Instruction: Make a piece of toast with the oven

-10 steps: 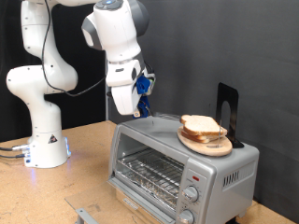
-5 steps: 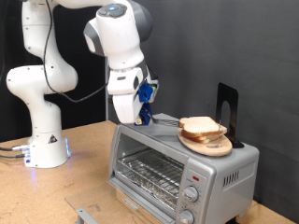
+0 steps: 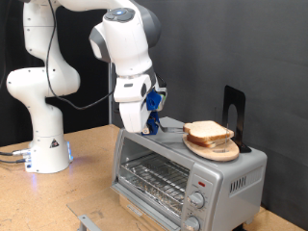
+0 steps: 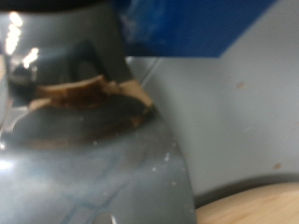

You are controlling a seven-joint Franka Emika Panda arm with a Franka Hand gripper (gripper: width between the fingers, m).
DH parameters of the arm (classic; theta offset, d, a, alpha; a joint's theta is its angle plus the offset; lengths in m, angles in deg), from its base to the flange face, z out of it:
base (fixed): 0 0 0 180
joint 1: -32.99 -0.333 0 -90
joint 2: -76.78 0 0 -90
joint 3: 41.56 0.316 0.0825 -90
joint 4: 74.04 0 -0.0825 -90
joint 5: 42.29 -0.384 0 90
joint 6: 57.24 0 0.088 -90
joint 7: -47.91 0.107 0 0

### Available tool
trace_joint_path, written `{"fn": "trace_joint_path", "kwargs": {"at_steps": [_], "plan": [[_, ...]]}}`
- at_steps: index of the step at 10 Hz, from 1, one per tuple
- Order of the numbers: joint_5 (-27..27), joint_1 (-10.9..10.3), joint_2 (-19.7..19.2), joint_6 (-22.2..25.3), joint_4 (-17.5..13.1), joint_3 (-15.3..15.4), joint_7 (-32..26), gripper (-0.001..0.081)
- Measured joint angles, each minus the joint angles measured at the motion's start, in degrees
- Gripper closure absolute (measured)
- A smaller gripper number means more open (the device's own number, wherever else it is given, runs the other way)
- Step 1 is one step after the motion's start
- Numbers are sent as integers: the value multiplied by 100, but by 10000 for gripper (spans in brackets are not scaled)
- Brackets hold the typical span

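Observation:
The oven (image 3: 231,175) stands at the exterior view's lower right, its wire rack showing above the folded-down glass door. On its top a round wooden plate (image 3: 216,151) carries two stacked slices of toast (image 3: 206,130), pale with a tan crust. My gripper (image 3: 154,125), with blue parts on the hand, hangs just above the oven's top, close to the plate on the exterior view's left side. It holds a grey metal utensil between its fingers. The wrist view is blurred: the shiny utensil and the grey oven top fill most of it, with a brown ragged shape (image 4: 89,91) that I cannot identify.
A black upright stand (image 3: 234,108) rises behind the plate. The arm's white base (image 3: 43,144) stands at the exterior view's left on the wooden table (image 3: 87,168). Round knobs (image 3: 196,200) sit on the oven's front. The open oven door's handle shows at the bottom edge.
The hand has come down and shifted towards the exterior view's right, closer to the plate and toast. Toast, plate and oven have not moved.

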Motion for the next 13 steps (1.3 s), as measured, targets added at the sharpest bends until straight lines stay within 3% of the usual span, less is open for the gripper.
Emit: {"fn": "trace_joint_path", "kwargs": {"at_steps": [8,13], "plan": [[164,-30,-173,-293,-105,279,235,403],[199,-31,-481,-279,-459,370,606,403]]}}
